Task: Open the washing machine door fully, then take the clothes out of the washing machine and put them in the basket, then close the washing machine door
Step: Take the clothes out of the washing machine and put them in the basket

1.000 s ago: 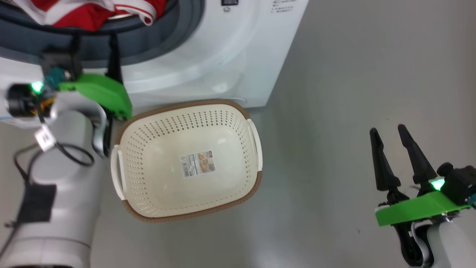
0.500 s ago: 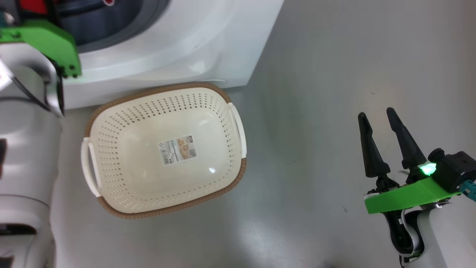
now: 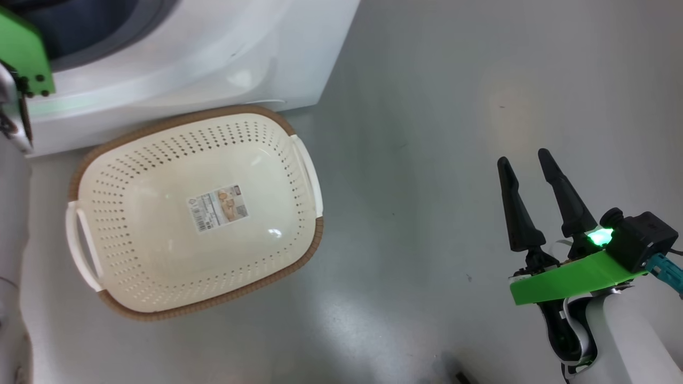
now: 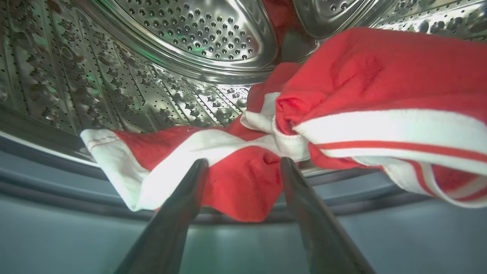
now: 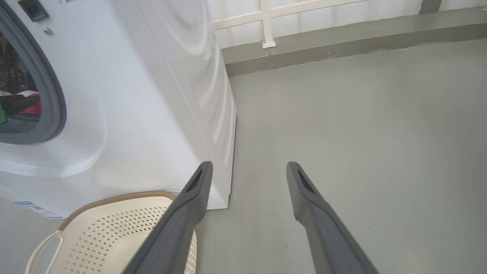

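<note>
Washing machine (image 5: pixel 152 95): one white, glossy, ridge-sided box. In the left wrist view you look into its perforated steel drum (image 4: pixel 198 38). Clothes (image 4: pixel 361 95): soft red fabric with white bands and a thin red stripe, lying in the drum and spilling over the grey-blue rubber ring (image 4: pixel 57 228). You cannot count the garments.

Basket (image 3: pixel 160 250): one, cream perforated plastic, rounded rectangle, brown woven-look rim, two white handles. It stands on the grey floor (image 3: pixel 427 160) just beside the machine's front. One paper label (image 3: pixel 217 207) sits inside, print unreadable.

Left gripper (image 4: pixel 243 161): released, tips either side of a red fold, not pinching it. Right gripper (image 3: pixel 523 156): released, over the floor, holding nothing.
</note>
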`<state>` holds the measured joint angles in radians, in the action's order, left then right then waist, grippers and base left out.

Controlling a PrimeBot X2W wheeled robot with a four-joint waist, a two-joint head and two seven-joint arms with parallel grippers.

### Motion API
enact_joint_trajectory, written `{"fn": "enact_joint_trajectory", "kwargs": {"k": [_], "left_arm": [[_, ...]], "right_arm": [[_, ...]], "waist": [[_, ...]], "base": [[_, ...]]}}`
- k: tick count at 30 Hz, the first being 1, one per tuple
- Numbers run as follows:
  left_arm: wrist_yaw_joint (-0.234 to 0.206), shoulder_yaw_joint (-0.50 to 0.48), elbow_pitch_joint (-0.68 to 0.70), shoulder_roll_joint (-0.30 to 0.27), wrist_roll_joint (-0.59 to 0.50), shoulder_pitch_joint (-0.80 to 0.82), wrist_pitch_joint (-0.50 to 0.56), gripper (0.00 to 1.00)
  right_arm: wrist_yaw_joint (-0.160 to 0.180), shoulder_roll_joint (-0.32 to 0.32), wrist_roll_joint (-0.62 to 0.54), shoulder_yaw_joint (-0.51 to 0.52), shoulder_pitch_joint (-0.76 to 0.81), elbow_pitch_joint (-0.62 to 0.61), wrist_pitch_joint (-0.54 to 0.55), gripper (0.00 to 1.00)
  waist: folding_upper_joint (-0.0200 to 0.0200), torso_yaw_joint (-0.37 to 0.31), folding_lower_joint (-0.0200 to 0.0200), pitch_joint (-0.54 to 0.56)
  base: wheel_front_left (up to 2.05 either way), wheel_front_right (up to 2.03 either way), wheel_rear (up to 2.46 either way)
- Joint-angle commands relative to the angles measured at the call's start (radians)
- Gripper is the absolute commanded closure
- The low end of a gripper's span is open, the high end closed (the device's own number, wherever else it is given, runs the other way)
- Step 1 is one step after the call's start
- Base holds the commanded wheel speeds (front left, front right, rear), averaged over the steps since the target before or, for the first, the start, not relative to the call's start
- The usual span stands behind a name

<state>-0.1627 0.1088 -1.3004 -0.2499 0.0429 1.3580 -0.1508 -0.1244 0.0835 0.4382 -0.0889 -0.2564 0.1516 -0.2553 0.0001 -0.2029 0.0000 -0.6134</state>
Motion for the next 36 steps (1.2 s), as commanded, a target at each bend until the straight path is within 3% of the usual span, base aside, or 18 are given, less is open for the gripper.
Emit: {"fn": "enact_joint_trajectory", "kwargs": {"k": [1,6,7,9,10,12,13,21,29,36], "left_arm": [[-0.015,0.002,0.016,-0.055,-0.017,0.019,0.003,0.00],[-0.018,0.019,0.013,-0.072,-0.023,0.023,0.022,0.00],[-0.018,0.022,0.013,-0.074,-0.023,0.024,0.026,0.05],[-0.019,0.027,0.012,-0.079,-0.024,0.030,0.030,0.31],[-0.019,0.030,0.012,-0.080,-0.025,0.032,0.032,0.54],[-0.022,0.035,0.011,-0.084,-0.025,0.036,0.038,0.80],[-0.024,0.036,0.011,-0.085,-0.024,0.036,0.041,0.98],[-0.026,0.041,0.011,-0.080,-0.010,0.028,0.027,1.00],[-0.018,0.025,0.014,-0.038,0.034,-0.012,-0.078,1.00],[-0.003,-0.025,0.070,-0.005,0.103,-0.075,-0.110,1.00]], "right_arm": [[-0.006,0.000,0.009,-0.028,-0.005,-0.026,-0.006,0.00],[-0.006,0.002,0.012,-0.033,-0.012,-0.031,-0.006,0.00],[-0.006,0.002,0.012,-0.035,-0.012,-0.032,-0.006,0.00],[-0.006,0.002,0.013,-0.036,-0.014,-0.034,-0.006,0.00],[-0.006,0.001,0.013,-0.036,-0.015,-0.035,-0.006,0.00],[-0.006,0.000,0.013,-0.035,-0.015,-0.036,-0.006,0.00],[-0.006,0.000,0.012,-0.035,-0.015,-0.035,-0.006,0.00],[-0.006,-0.001,0.009,-0.029,-0.012,-0.035,-0.006,0.00],[-0.006,0.009,0.003,-0.007,-0.004,-0.038,-0.006,0.00],[-0.006,0.017,0.000,0.013,0.007,-0.040,-0.006,0.00]], "waist": [[-0.0001,-0.013,0.0000,-0.010],[-0.0001,-0.026,0.0000,-0.021],[-0.0001,-0.028,0.0000,-0.023],[-0.0001,-0.031,0.0000,-0.027],[-0.0001,-0.032,0.0000,-0.028],[-0.0001,-0.033,0.0000,-0.028],[-0.0001,-0.033,0.0000,-0.027],[-0.0001,-0.023,0.0000,-0.013],[-0.0001,0.021,0.0000,0.027],[-0.0001,0.064,0.0000,0.057]], "base": [[0.00,0.00,0.00],[0.00,0.00,0.00],[0.00,0.00,0.00],[0.00,0.00,0.00],[0.00,0.00,0.00],[0.00,0.00,0.00],[0.00,0.00,0.00],[0.00,0.00,0.00],[0.00,0.00,0.00],[0.00,0.00,0.00]]}}
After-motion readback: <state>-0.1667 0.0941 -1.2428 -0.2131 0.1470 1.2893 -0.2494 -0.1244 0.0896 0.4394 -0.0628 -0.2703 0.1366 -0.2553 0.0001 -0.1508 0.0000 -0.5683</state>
